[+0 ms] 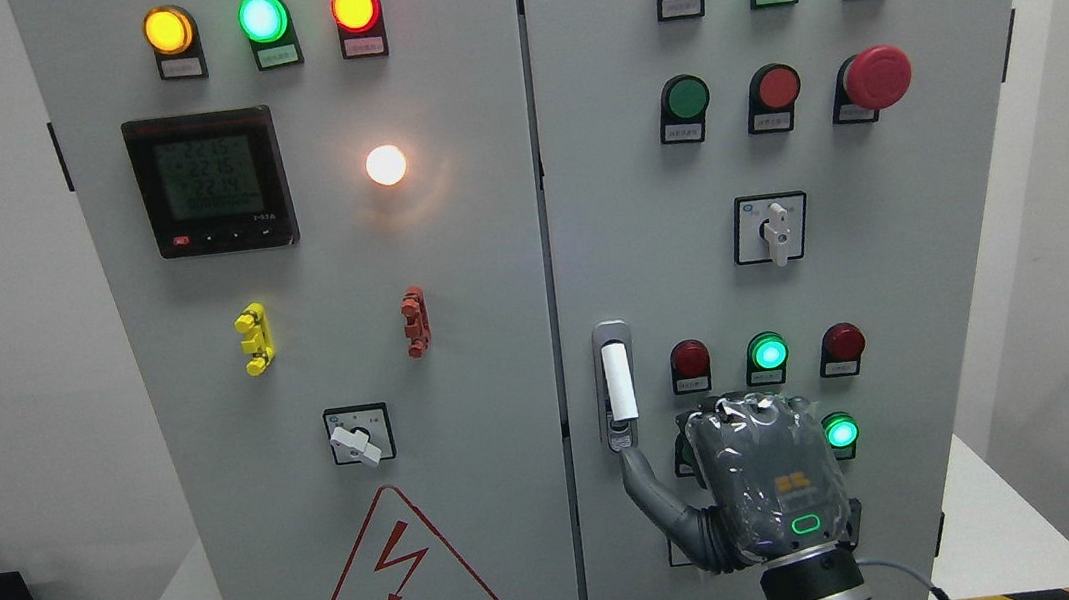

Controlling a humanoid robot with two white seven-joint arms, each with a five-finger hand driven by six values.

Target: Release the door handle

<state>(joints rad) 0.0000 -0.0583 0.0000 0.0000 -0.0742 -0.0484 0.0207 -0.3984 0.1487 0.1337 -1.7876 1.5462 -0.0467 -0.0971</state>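
So the right hand (762,485) comes up from the bottom edge, right of the middle, and sits low on the right-hand cabinet door (939,224). The door handle (617,386) is a white bar in a grey recess, long axis straight up and down, hugging the door's left edge near the seam between the two doors. From the palm, the handle lies at roughly 10 o'clock.

Only one digit, the thumb (645,489) I think, stretches out that way, and its tip touches the bottom of the recess, just under the white bar at its 6 o'clock. It doesn't look wrapped around anything. The other fingers are hidden behind the back of the hand, pressed toward the panel, so I honestly can't tell if they're curled or spread.

My read: the grip on the bar is already gone and the release is nearly done; pulling that thumb tip back down toward 5 o'clock would clear it. No left hand in sight.
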